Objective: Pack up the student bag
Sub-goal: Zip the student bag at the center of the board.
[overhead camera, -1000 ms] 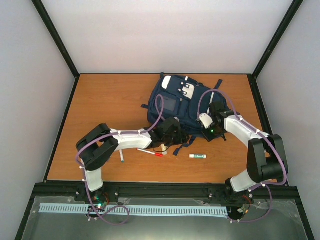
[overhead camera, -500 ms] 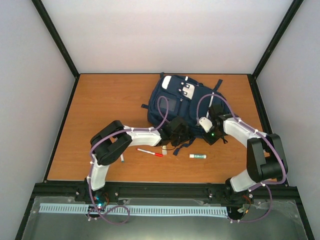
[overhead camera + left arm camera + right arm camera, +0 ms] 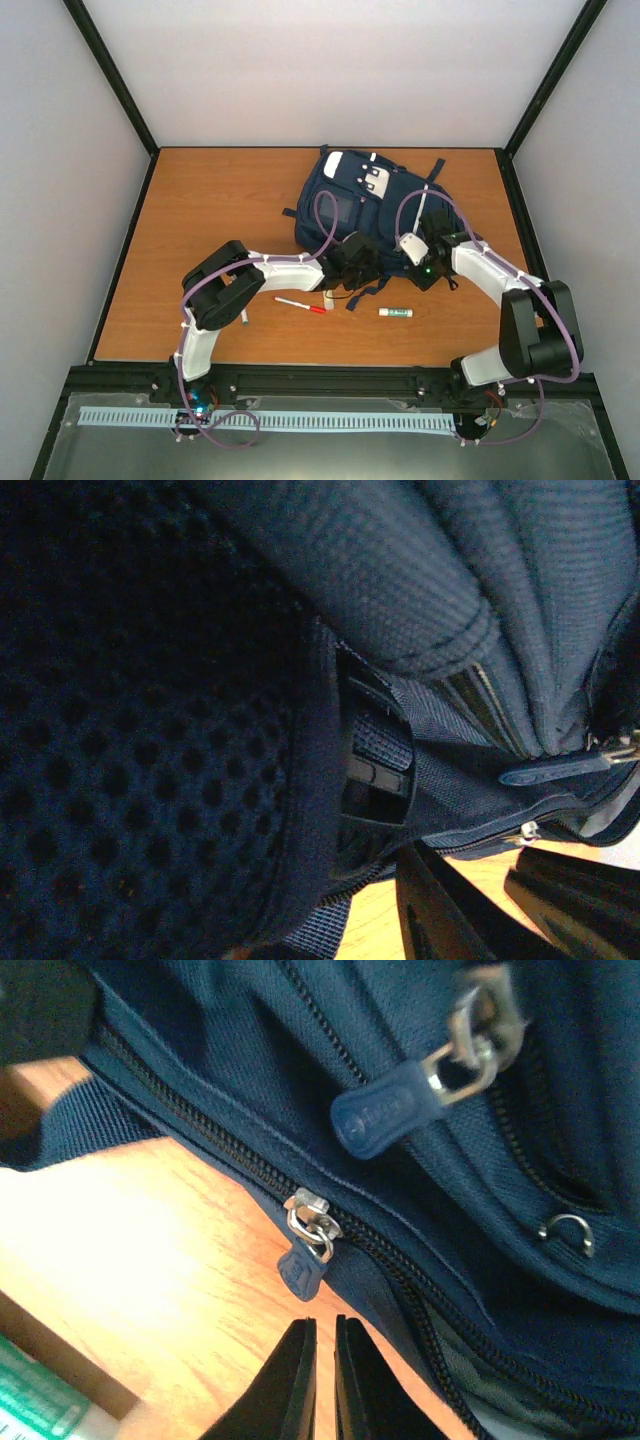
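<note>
Student bag (image 3: pixel 365 205) flat at the bench's (image 3: pixel 200 200) far centre, long axis far-left to near-right
Top: left gripper (image 3: pixel 358 266) and right gripper (image 3: pixel 428 268) reach its near edge, elbows out. Left wrist: opening cannot be told. Right wrist: fingers (image 3: pixel 285 1390) nearly together, empty, by a zipper pull (image 3: pixel 303 1270)

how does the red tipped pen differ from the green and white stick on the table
The red-tipped pen is longer and thinner; the green and white stick is shorter and thicker. The pen lies slanted in the top view, the stick nearly level. Both lie flat on the table.
</note>
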You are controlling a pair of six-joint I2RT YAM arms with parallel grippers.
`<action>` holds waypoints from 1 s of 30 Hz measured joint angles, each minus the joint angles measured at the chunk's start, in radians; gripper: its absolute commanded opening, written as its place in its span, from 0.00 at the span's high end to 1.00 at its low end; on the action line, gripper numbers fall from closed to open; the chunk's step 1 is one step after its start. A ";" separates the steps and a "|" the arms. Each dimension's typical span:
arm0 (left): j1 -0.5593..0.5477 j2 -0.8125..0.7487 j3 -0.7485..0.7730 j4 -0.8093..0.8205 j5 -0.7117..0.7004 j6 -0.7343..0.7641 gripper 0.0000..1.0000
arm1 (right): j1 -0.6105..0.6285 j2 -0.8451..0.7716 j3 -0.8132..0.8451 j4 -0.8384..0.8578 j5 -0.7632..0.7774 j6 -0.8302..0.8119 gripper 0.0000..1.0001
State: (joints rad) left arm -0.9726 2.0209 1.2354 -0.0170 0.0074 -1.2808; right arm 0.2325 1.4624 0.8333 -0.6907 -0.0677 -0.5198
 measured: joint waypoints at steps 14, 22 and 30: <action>0.000 0.011 0.018 -0.001 0.003 0.003 0.74 | 0.000 0.023 0.000 0.042 -0.085 0.035 0.64; 0.000 0.011 0.019 0.002 0.005 0.030 0.87 | 0.000 0.077 0.003 0.082 -0.075 0.045 0.68; 0.000 0.011 0.019 0.027 0.013 0.045 0.97 | 0.004 0.109 0.008 0.126 -0.040 0.054 0.78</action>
State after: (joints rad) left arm -0.9726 2.0319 1.2541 0.0105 0.0208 -1.2354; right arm 0.2363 1.5715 0.8417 -0.5648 -0.1074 -0.4656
